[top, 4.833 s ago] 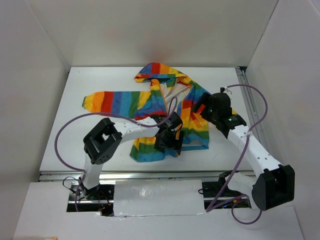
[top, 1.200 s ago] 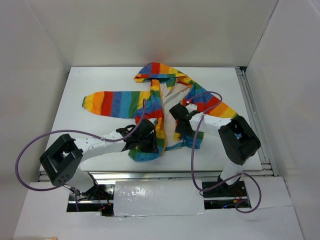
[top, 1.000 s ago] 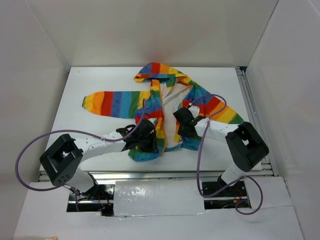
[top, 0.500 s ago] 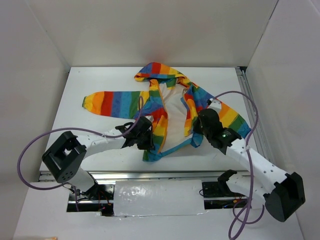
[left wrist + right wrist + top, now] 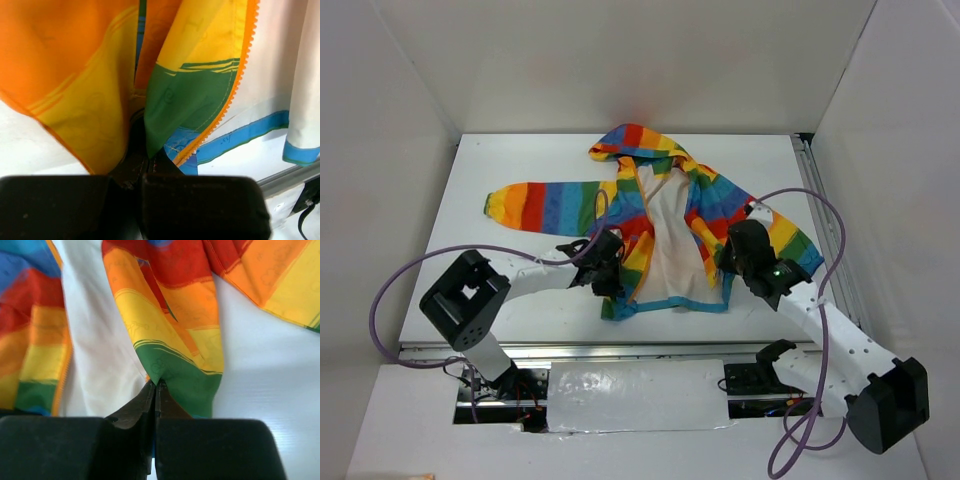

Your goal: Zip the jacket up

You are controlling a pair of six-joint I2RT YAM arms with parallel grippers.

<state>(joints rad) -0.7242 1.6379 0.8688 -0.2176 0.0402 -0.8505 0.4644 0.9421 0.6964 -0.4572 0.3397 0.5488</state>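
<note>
Jaws of each arm are pressed together on the jacket [image 5: 665, 225] at its green stripe.

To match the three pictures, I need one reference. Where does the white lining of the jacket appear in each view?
Top external: white lining at centre, between the open striped fronts of the jacket.
Left wrist: lining at upper right.
Right wrist: lining left of centre.
Shared landmark: orange zipper edge bordering the lining.
</note>
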